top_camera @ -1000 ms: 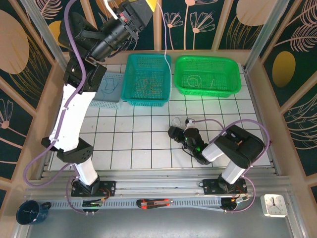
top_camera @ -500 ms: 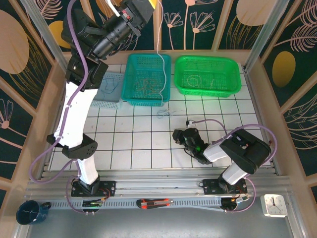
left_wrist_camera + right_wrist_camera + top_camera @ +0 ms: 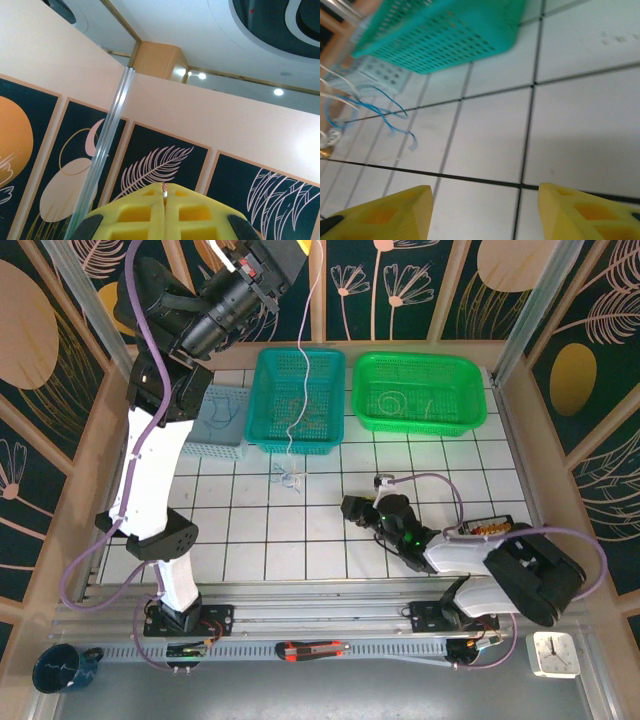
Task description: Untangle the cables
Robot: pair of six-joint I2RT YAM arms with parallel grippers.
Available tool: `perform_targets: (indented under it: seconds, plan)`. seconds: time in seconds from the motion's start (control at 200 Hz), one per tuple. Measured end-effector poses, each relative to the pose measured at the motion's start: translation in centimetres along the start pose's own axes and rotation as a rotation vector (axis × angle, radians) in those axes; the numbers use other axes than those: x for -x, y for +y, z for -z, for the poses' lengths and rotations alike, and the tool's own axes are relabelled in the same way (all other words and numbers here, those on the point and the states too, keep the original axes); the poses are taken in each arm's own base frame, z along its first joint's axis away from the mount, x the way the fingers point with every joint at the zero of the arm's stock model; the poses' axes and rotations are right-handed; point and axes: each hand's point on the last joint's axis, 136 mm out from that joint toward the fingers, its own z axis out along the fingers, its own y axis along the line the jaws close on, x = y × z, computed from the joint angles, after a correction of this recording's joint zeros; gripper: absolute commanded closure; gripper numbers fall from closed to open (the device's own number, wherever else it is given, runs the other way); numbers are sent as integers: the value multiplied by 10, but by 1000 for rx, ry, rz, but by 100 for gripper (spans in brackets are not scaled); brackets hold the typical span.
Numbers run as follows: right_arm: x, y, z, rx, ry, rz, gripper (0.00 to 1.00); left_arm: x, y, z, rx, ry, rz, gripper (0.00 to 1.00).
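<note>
My left gripper [image 3: 300,248] is raised high at the back, its yellow fingers shut on the tip of a thin whitish cable [image 3: 164,187]. That cable [image 3: 297,390] hangs straight down in front of the teal basket. At its lower end dangles the small tangle of cables [image 3: 290,477], just above the tiles. In the right wrist view the blue loops of the cables [image 3: 375,112] lie at the left, well ahead of the fingers. My right gripper [image 3: 348,508] is low over the tiles, to the right of the tangle and apart from it. Its jaws [image 3: 485,200] stand open with bare tile between them.
A teal basket [image 3: 345,400] and a green basket [image 3: 420,360] stand at the back, each with coiled wires inside. A small pale-blue basket [image 3: 215,450] sits left of them. A clock [image 3: 553,652], a cutter [image 3: 310,648] and a blue mug [image 3: 62,668] lie beyond the front rail.
The tangle was beside the right gripper; it has swung left, away from it, hanging from the left gripper's cable. The right arm has risen a little over the table.
</note>
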Motion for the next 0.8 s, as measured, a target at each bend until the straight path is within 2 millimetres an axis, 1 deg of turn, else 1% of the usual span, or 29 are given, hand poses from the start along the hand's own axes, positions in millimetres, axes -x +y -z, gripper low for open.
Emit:
perform_targets:
  seconds: [0.115,0.26,0.32,0.385,0.48,0.606,0.726,0.801]
  plan:
    - [24,33,6,87,-40,59,40,-1,-2,0,-9,6,14,100]
    - [53,80,15,196,-93,138,39,-4,-4,-2,-31,16,39,100]
    - [62,95,17,223,-111,166,39,-5,-4,-4,-42,19,49,100]
    - [70,106,19,241,-128,193,39,-6,-4,-7,-58,15,61,100]
    - [82,115,19,242,-157,226,37,-5,-5,-12,-89,-1,73,100]
    - [94,122,10,220,-182,258,37,-15,1,-18,-102,15,103,100]
    - [98,119,1,183,-195,275,38,-22,5,-22,-101,29,118,100]
    - [100,114,-1,161,-201,276,38,-23,6,-22,-102,32,120,100]
